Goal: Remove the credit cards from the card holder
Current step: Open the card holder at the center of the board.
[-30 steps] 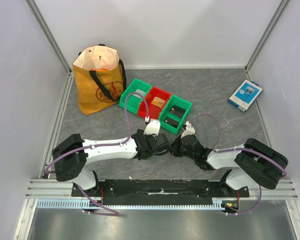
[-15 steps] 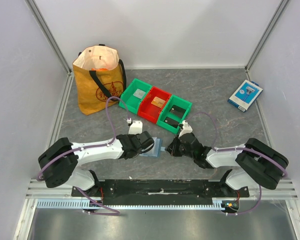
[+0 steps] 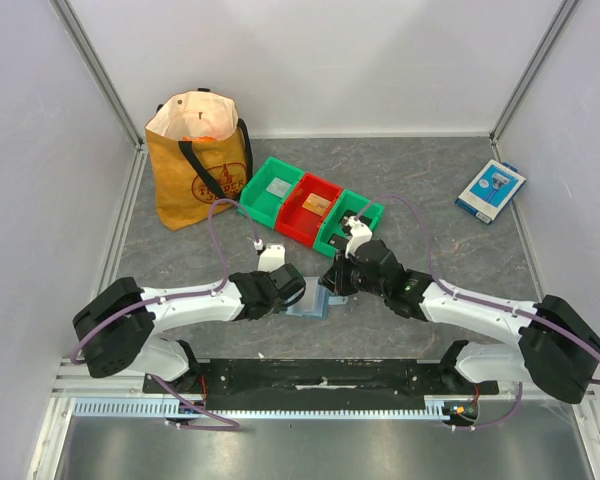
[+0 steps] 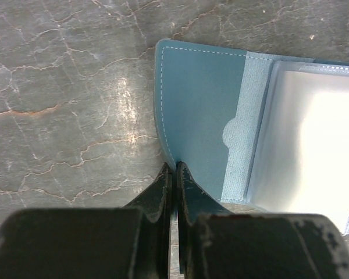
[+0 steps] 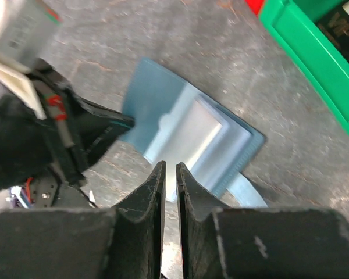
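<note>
The card holder (image 3: 308, 303) lies open on the table, dusty blue (image 4: 198, 104), with a pale glossy panel (image 4: 305, 133) over its inner pocket. My left gripper (image 4: 174, 168) is shut on the card holder's left edge, and its fingers (image 5: 104, 125) show pinching that corner in the right wrist view. My right gripper (image 5: 170, 168) hovers just above the card holder (image 5: 157, 99), jaws a narrow gap apart with nothing between them. A pale grey credit card (image 3: 277, 188) lies in the left green bin and an orange-tan one (image 3: 317, 203) in the red bin.
Three bins stand in a row behind the grippers: green (image 3: 257, 200), red (image 3: 302, 225), green (image 3: 372, 215), the last holding dark flat items. A yellow tote bag (image 3: 195, 160) stands at the back left. A blue-and-white box (image 3: 490, 190) lies at the back right.
My left gripper has pulled back left and shut on the card holder's edge, and the holder now lies open. My right arm has risen and its jaws have parted slightly.
</note>
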`<act>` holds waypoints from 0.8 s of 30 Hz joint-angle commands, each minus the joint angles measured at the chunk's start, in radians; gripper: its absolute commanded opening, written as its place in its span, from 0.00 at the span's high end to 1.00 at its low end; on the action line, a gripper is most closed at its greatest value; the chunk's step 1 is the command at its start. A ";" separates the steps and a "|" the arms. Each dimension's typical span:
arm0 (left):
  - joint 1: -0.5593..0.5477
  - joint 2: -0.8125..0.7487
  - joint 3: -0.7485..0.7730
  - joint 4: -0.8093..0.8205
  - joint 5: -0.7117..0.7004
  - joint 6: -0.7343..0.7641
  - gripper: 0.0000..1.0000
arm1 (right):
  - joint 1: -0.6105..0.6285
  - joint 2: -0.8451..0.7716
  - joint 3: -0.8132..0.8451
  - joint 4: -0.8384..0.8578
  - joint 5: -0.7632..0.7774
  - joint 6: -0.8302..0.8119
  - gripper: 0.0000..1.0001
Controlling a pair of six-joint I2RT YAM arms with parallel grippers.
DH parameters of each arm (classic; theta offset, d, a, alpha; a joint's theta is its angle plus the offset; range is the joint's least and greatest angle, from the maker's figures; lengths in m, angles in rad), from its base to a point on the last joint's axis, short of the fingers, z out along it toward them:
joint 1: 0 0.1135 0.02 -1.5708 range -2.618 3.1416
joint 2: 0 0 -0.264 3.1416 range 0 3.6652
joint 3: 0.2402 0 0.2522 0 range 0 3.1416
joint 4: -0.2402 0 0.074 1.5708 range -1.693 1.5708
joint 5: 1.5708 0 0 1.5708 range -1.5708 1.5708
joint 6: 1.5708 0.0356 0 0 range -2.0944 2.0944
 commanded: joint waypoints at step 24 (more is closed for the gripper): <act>-0.016 -0.034 -0.087 0.167 0.157 -0.058 0.98 | 0.003 0.350 -0.001 0.203 -0.115 0.032 0.85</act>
